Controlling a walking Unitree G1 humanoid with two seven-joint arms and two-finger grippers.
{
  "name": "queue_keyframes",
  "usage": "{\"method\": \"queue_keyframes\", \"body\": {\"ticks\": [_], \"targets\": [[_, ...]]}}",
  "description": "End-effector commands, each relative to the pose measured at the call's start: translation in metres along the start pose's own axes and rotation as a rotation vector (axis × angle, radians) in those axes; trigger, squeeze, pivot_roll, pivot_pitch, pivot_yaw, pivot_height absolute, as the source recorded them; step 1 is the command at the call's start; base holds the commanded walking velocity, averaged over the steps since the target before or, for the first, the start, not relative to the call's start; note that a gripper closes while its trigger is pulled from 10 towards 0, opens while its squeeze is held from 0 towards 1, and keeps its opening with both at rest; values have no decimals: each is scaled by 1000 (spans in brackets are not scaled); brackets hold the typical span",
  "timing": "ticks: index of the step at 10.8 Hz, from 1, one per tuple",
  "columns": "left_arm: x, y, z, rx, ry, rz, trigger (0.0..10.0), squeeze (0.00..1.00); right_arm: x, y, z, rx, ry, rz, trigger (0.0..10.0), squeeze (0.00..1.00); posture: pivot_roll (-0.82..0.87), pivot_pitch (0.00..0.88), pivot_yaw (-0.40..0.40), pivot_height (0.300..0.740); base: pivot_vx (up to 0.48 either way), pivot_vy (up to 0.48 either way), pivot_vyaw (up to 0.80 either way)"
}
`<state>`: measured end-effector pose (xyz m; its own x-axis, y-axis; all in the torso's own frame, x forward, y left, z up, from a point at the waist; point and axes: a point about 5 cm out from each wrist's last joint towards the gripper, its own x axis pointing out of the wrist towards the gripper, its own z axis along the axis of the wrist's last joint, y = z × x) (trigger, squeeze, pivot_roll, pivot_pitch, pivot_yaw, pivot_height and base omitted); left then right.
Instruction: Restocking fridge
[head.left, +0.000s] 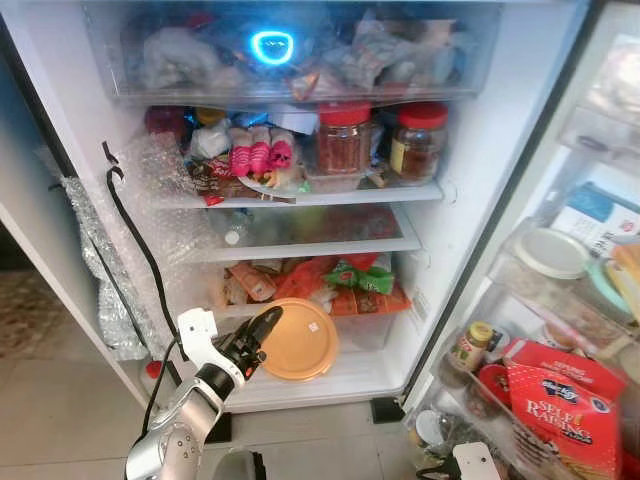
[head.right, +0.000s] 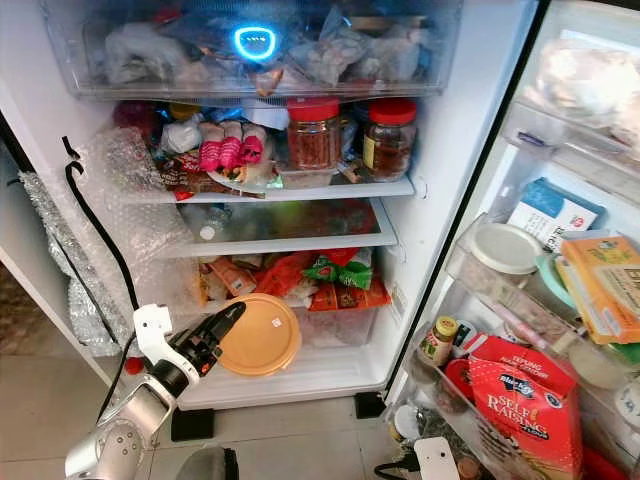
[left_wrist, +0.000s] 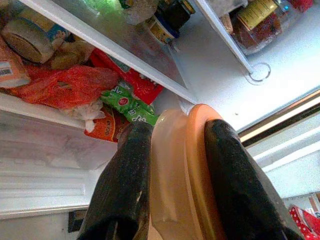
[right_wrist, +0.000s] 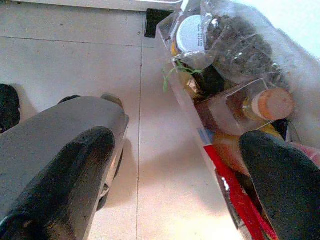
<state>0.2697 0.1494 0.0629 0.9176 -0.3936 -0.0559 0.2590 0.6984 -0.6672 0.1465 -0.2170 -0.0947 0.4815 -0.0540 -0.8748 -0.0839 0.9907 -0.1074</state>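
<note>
My left gripper (head.left: 268, 326) is shut on a round orange lidded container (head.left: 300, 340), held on edge in front of the open fridge's bottom drawer (head.left: 372, 330). In the left wrist view the two black fingers (left_wrist: 125, 185) clamp the container (left_wrist: 187, 170) from both sides, below packets of red and green food (left_wrist: 125, 102). My right gripper (right_wrist: 177, 140) hangs low and open over the floor tiles, beside the door's lowest bin (right_wrist: 200, 130) with nothing between its fingers.
Jars with red lids (head.left: 345, 135) and packed food crowd the upper shelves. The open door at right carries a red self-raising flour bag (head.left: 560, 400), a small jar (head.left: 468, 347) and tubs. Bubble wrap (head.left: 120, 260) and a black cable (head.left: 135, 235) hang at the fridge's left wall.
</note>
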Motion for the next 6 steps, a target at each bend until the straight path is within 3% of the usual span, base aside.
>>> {"method": "queue_keyframes", "body": {"ticks": [1, 4, 6], "targets": [[4, -2, 5, 10, -20, -3, 10000, 0, 0, -2, 3, 5, -15, -7, 10000, 0, -96, 0, -47, 662, 0, 0, 0], [5, 9, 12, 13, -65, 84, 10000, 0, 0, -2, 3, 6, -16, -7, 10000, 0, -96, 0, -47, 662, 0, 0, 0], [5, 10, 14, 8, -73, 84, 10000, 0, 0, -2, 3, 7, -17, -8, 10000, 0, -97, 0, -47, 662, 0, 0, 0]]}}
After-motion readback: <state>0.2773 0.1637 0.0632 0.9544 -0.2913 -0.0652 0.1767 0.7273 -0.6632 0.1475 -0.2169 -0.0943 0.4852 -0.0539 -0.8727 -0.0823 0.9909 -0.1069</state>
